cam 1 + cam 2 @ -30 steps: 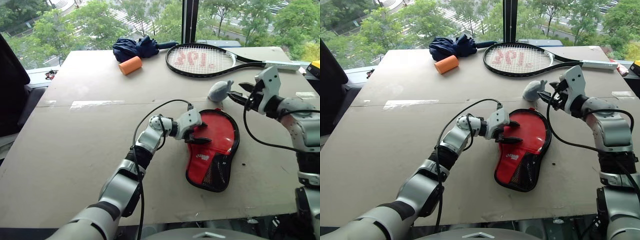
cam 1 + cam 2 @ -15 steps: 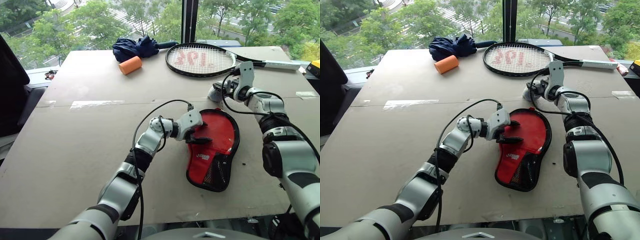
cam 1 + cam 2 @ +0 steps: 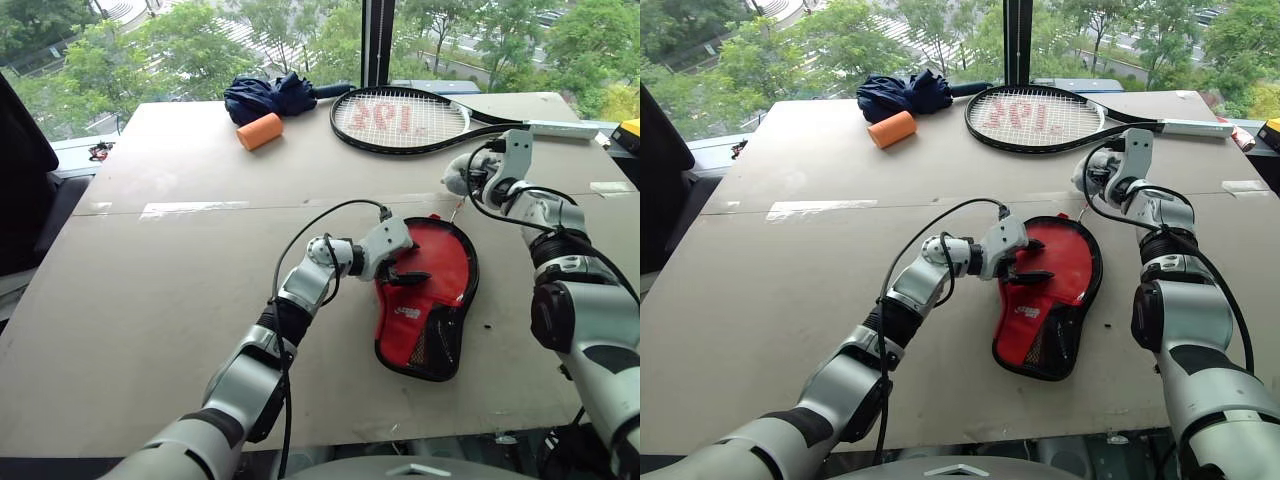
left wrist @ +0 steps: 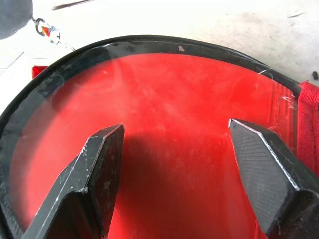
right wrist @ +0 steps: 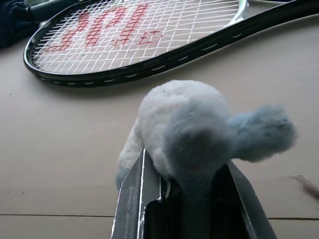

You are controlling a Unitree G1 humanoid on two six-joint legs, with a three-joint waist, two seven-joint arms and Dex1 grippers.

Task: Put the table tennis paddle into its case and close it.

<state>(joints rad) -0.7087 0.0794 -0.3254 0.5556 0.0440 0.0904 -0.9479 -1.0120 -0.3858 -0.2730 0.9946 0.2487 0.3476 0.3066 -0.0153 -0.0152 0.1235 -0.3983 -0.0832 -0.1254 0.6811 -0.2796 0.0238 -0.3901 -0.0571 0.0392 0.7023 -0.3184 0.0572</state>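
**Closing the case by its fluffy zip charm**

The case (image 3: 430,305) lies flat on the table (image 3: 180,260), just in front of the robot. Its long axis runs near to far: the round head points away toward the tennis racket (image 3: 400,118), and the narrow mesh-pocket end points back at the robot. I cannot tell the table tennis paddle apart from the cover. The glossy red under the clear panel in the left wrist view may be its face.

The left gripper (image 3: 408,273) hovers with jaws wide apart over the round head. The right gripper (image 3: 478,180) is clamped on the grey fluffy charm (image 5: 189,124), beyond the head, with a thin cord (image 3: 456,208) leading back to the case. To zip it well, likely press the head down with the left and draw the charm along the rim's curve, not upward.
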